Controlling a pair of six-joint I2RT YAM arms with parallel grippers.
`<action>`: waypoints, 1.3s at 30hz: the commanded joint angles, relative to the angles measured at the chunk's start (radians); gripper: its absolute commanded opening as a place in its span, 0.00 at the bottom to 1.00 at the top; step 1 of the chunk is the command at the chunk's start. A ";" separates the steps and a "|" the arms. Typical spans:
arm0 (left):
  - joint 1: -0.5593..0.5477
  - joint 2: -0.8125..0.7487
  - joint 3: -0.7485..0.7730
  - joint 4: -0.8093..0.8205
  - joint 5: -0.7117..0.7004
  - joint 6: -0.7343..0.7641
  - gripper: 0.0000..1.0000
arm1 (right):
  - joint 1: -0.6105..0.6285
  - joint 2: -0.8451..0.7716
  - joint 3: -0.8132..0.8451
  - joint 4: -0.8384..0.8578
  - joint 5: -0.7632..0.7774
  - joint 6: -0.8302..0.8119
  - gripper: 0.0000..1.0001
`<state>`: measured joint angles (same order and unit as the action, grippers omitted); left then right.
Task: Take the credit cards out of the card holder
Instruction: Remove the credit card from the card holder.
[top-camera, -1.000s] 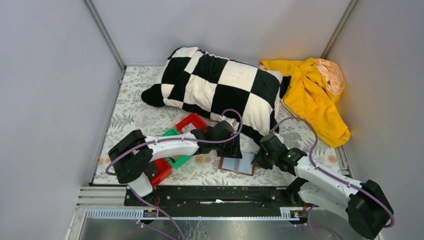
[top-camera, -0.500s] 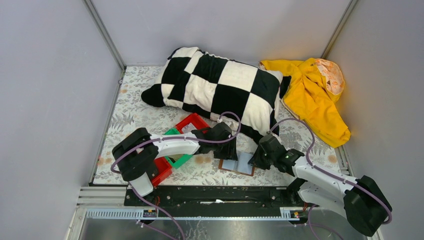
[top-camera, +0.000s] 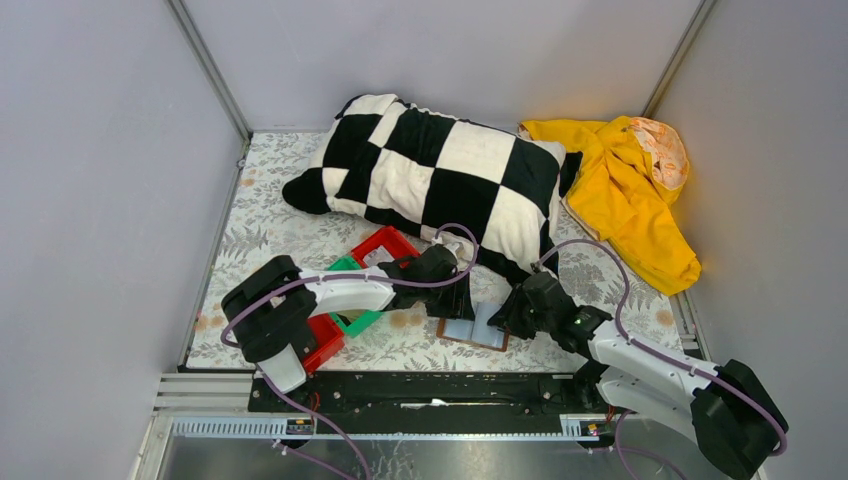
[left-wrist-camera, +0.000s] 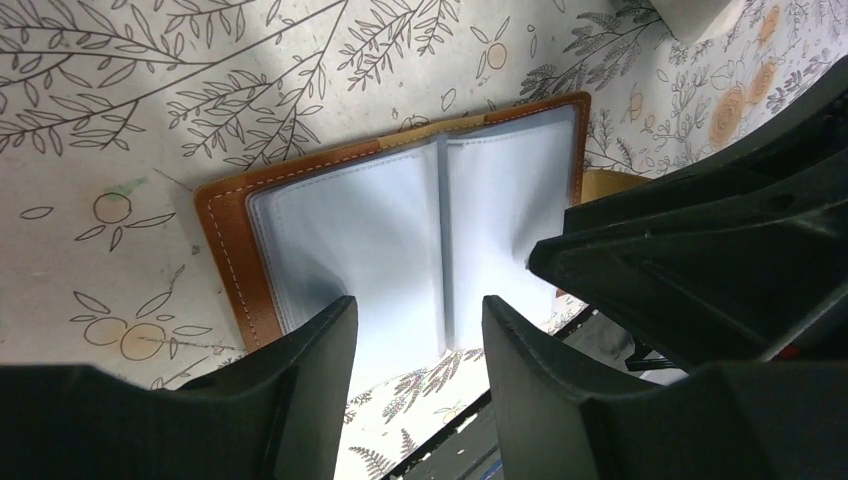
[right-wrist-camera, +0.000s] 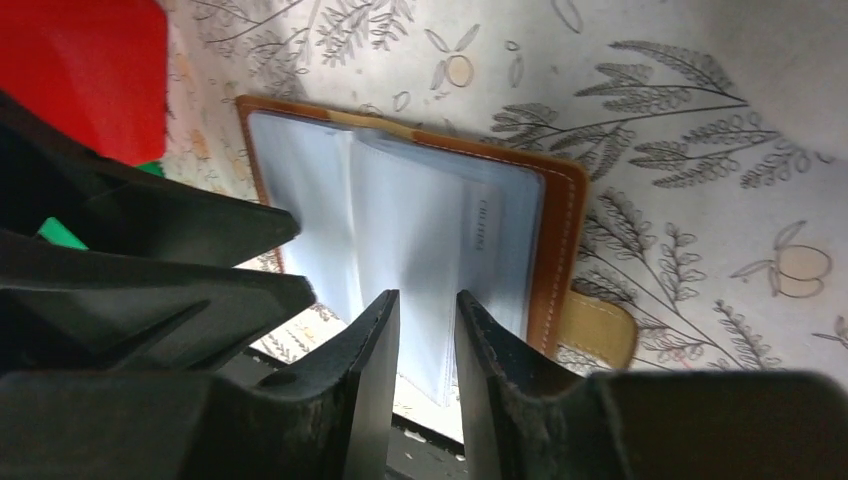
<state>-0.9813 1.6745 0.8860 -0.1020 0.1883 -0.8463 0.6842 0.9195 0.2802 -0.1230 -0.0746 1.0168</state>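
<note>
The card holder (top-camera: 462, 331) lies open on the floral cloth, a brown bifold with pale grey-blue sleeves (left-wrist-camera: 400, 230) (right-wrist-camera: 420, 220). A faint line of print (right-wrist-camera: 487, 225) shows through its right sleeve; no credit cards can be made out apart from that. My left gripper (left-wrist-camera: 415, 330) hovers open over the holder's left half and spine (top-camera: 455, 305), with nothing between its fingers. My right gripper (right-wrist-camera: 428, 320) is over the right half (top-camera: 500, 318), its jaws a narrow gap apart, with a loose sleeve edge showing in the gap. Each wrist view shows the other gripper close by.
Red bins (top-camera: 385, 245) and a green bin (top-camera: 355, 320) sit left of the holder, under the left arm. A black-and-white checked pillow (top-camera: 440, 170) lies behind it and a yellow cloth (top-camera: 630, 190) at the back right. The holder's tan strap tab (right-wrist-camera: 600, 330) sticks out on its right.
The right gripper has slid left onto the holder's right half and its jaws have parted somewhat. The left gripper has barely shifted. The holder stays in place.
</note>
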 joint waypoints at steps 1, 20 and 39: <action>0.000 0.037 -0.049 0.006 -0.001 0.013 0.54 | -0.006 -0.013 0.023 0.058 -0.049 -0.021 0.34; 0.014 -0.103 0.003 -0.163 -0.093 0.052 0.55 | -0.006 0.046 0.029 0.243 -0.141 0.002 0.35; 0.066 -0.332 0.007 -0.273 -0.166 0.022 0.56 | -0.001 0.437 0.224 0.365 -0.247 -0.023 0.53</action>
<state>-0.9215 1.3716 0.8692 -0.3740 0.0402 -0.8196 0.6842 1.3144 0.4587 0.2047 -0.2893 1.0027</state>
